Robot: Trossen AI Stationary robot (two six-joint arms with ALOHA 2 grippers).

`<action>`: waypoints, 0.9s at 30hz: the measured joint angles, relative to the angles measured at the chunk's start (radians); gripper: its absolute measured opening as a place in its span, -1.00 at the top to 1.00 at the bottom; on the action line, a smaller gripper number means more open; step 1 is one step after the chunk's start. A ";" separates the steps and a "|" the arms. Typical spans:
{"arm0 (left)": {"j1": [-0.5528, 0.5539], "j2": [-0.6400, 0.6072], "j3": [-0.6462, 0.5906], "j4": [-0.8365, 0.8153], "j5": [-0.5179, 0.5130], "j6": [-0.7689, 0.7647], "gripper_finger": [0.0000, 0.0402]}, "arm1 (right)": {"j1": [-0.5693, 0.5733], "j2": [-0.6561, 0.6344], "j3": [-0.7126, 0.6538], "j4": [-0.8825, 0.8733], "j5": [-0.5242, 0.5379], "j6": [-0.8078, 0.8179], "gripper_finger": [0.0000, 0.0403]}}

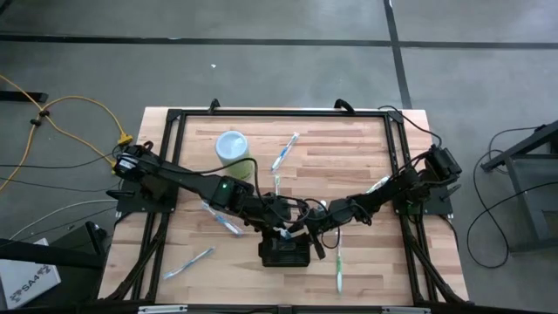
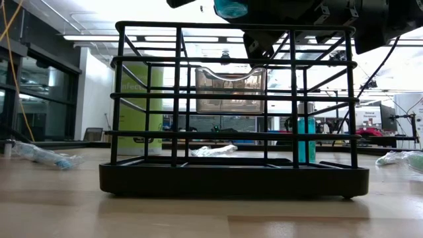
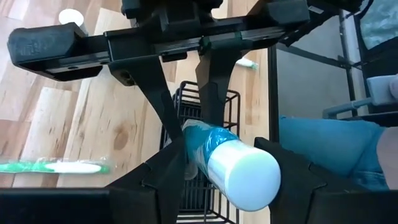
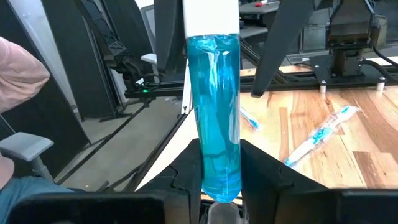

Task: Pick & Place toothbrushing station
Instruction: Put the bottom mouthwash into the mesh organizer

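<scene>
Toothbrushing station (image 1: 285, 253) (black wire holder) stands near the table's (image 1: 366, 157) front edge. Right gripper (image 4: 221, 180) clasps a blue tube (image 4: 214, 118) above it; left gripper (image 3: 214, 180) brackets the tube, partly open.

Setting: robotics lab or research workshop, not a home. Evidence: bare grey concrete floor (image 1: 279, 61) crossed by dark lines; loose yellow cable (image 1: 78, 109) and black cables trailing off the wooden desk (image 1: 340, 148); black metal frame (image 1: 279, 112) bolted around the desk edge, carrying two dark arms. Low view looks into a large open room with long ceiling strip lights (image 2: 142, 38), glass partitions at left, a green-labelled wipes tub on the table, and equipment-laden benches far right.
</scene>
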 joint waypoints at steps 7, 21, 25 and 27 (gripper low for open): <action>0.005 0.000 0.004 -0.004 0.026 0.000 0.21 | 0.000 0.000 0.000 0.001 -0.001 0.000 0.60; 0.005 0.000 0.004 -0.005 0.017 0.002 0.44 | 0.001 0.000 0.000 0.001 0.005 0.005 0.61; 0.005 0.000 0.004 0.004 0.020 0.000 0.45 | 0.001 0.000 0.000 0.003 0.006 0.003 0.60; 0.004 0.000 0.004 0.006 0.020 0.000 0.45 | 0.002 0.000 0.000 0.003 0.006 0.002 0.60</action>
